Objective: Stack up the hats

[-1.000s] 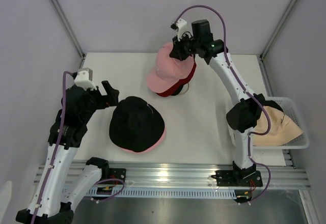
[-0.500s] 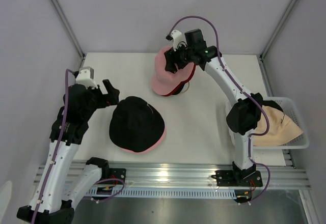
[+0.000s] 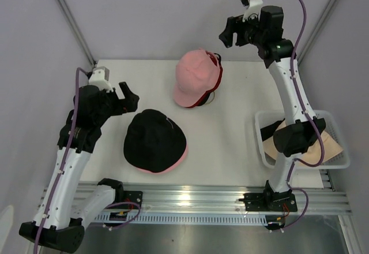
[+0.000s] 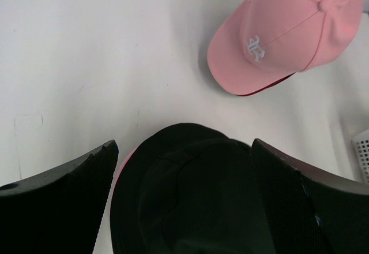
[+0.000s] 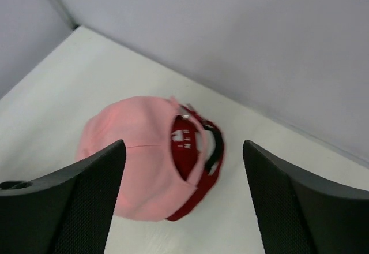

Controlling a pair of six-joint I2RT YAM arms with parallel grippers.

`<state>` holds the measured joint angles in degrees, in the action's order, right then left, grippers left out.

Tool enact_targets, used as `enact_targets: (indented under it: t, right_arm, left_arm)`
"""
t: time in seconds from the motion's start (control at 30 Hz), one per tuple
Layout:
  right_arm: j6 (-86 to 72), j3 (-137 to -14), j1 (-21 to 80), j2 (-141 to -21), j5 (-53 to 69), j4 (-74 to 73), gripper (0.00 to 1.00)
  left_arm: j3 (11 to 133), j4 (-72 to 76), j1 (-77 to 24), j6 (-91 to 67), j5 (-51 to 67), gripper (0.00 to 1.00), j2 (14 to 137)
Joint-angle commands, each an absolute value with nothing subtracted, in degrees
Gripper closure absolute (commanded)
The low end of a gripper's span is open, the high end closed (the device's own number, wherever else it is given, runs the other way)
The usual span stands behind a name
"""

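A pink baseball cap (image 3: 195, 81) lies on top of a red cap (image 5: 190, 205) and a black one at the back of the table, with nothing holding it. My right gripper (image 3: 228, 34) hangs open high above and to the right of that pile, and the pink cap (image 5: 138, 150) shows below between its fingers. A black bucket hat (image 3: 154, 139) rests on a pink hat whose brim (image 3: 176, 160) peeks out at the front. My left gripper (image 3: 128, 98) is open, just up and left of the black bucket hat (image 4: 190, 202). A cream hat (image 3: 305, 150) lies in the basket.
The white mesh basket (image 3: 340, 161) stands at the right edge of the table, partly behind my right arm. Grey walls close in the back and both sides. The arm bases and a metal rail run along the near edge.
My right gripper has opened and let go of the pink cap, which now rests on the pile. It has risen and swung up and right. The left arm has barely moved.
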<state>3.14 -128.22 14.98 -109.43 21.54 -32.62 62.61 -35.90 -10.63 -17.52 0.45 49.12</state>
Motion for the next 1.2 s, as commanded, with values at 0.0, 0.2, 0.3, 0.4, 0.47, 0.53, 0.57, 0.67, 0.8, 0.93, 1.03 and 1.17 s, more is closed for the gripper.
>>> enact_targets:
  t: [0.0, 0.2, 0.3, 0.4, 0.47, 0.53, 0.57, 0.67, 0.8, 0.93, 1.03, 1.17]
  right_arm:
    - [2.37, -128.41, 13.98, -110.91, 14.79, -31.20, 0.18]
    - [4.13, -128.50, 12.83, -116.27, 15.65, -31.82, 0.28]
    - [4.83, -129.11, 12.83, -118.12, 15.82, -30.59, 0.28]
    - [4.92, -129.99, 12.74, -119.96, 16.43, -30.06, 0.29]
    - [5.18, -130.60, 12.92, -120.93, 16.79, -30.41, 0.29]
    - [5.53, -130.34, 13.09, -122.08, 17.49, -30.41, 0.30]
    - [5.89, -130.34, 13.18, -122.43, 17.84, -30.41, 0.30]
    - [6.77, -130.34, 13.97, -123.75, 17.84, -30.67, 0.30]
    - [7.56, -130.34, 15.03, -124.71, 17.41, -30.15, 0.30]
    - [7.91, -130.34, 15.38, -125.77, 16.44, -30.06, 0.30]
    - [8.70, -130.34, 15.55, -126.82, 14.60, -30.15, 0.30]
    - [9.93, -130.17, 15.73, -127.79, 9.86, -30.06, 0.40]
  left_arm:
    - [68.11, -34.19, -10.02, -19.51, 2.37, 0.00, 50.88]
    - [75.67, -33.66, -9.93, -22.67, 4.74, 0.00, 61.49]
    - [78.39, -32.61, -10.02, -23.46, 6.15, 0.01, 67.21]
    - [79.80, -31.12, -9.93, -23.99, 7.46, 0.00, 71.00]
    - [79.89, -29.10, -10.02, -24.17, 8.52, 0.02, 74.43]
    - [80.15, -27.69, -10.02, -24.43, 10.88, 0.03, 76.98]
    - [79.98, -26.12, -10.02, -24.78, 11.94, 0.04, 79.52]
    - [81.03, -24.26, -10.11, -26.10, 15.37, 0.06, 85.75]
    - [84.54, -23.03, -10.19, -26.98, 19.24, 0.09, 93.41]
    - [86.48, -20.75, -10.28, -27.24, 20.30, 0.10, 98.52]
    - [87.71, -18.55, -10.37, -27.68, 20.83, 0.10, 101.77]
    - [88.85, -15.47, -11.16, -29.35, 21.89, 0.12, 106.08]
